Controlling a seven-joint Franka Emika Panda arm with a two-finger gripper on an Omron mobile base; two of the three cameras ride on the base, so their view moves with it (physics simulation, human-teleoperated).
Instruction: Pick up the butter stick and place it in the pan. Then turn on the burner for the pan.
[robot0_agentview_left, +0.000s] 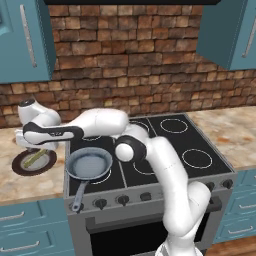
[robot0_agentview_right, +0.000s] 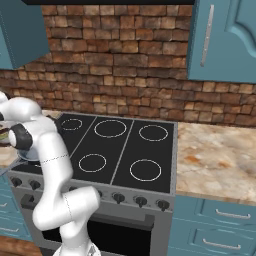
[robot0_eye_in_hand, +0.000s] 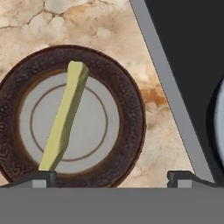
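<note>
The butter stick (robot0_eye_in_hand: 65, 116) is a thin yellow-green bar lying slantwise across a dark brown plate with a grey centre (robot0_eye_in_hand: 127, 92). The plate (robot0_agentview_left: 20, 167) rests on the counter left of the stove, with the butter stick (robot0_agentview_left: 34, 158) on it. My gripper (robot0_eye_in_hand: 109, 178) hangs above the plate, open, with its two tips wide apart and nothing between them. One fingertip (robot0_eye_in_hand: 41, 177) is near the stick's lower end. From the left base view the gripper (robot0_agentview_left: 28, 148) hovers over the plate. The grey-blue pan (robot0_agentview_left: 89, 164) stands on the stove's front left and covers its burner.
Black stove glass (robot0_eye_in_hand: 188, 65) with a grey rim lies beside the plate, and the pan's edge (robot0_eye_in_hand: 220, 122) shows past it. A row of knobs (robot0_agentview_left: 122, 200) runs along the stove front. White burner rings (robot0_agentview_right: 145, 170) mark the glass. Marble counter (robot0_agentview_right: 215, 155) flanks the stove.
</note>
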